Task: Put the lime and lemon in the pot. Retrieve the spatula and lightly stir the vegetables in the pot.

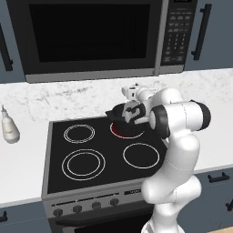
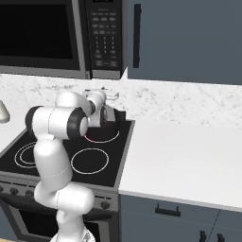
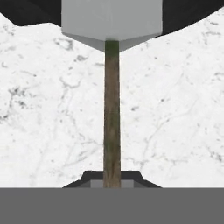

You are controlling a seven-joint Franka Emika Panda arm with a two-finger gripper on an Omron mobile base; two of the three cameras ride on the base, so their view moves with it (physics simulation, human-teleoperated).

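Observation:
My gripper (image 3: 112,178) is shut on the thin brown handle of the spatula (image 3: 112,113). Its pale grey squarish blade (image 3: 111,19) is at the far end, against the black of the pot (image 3: 26,11). In the left base view the gripper (image 1: 129,93) hangs over the right side of the low black pot (image 1: 120,114), which sits on the back right burner, glowing red under it. The right base view shows the gripper (image 2: 108,94) above the pot (image 2: 117,115). The lime and lemon are hidden; I cannot tell whether they lie in the pot.
The black stove top (image 1: 59,159) has three free burner rings. A microwave (image 1: 91,36) hangs overhead. A pale bottle (image 1: 9,128) stands on the left counter. White counter (image 2: 184,160) stretches right of the stove, with the marble wall behind.

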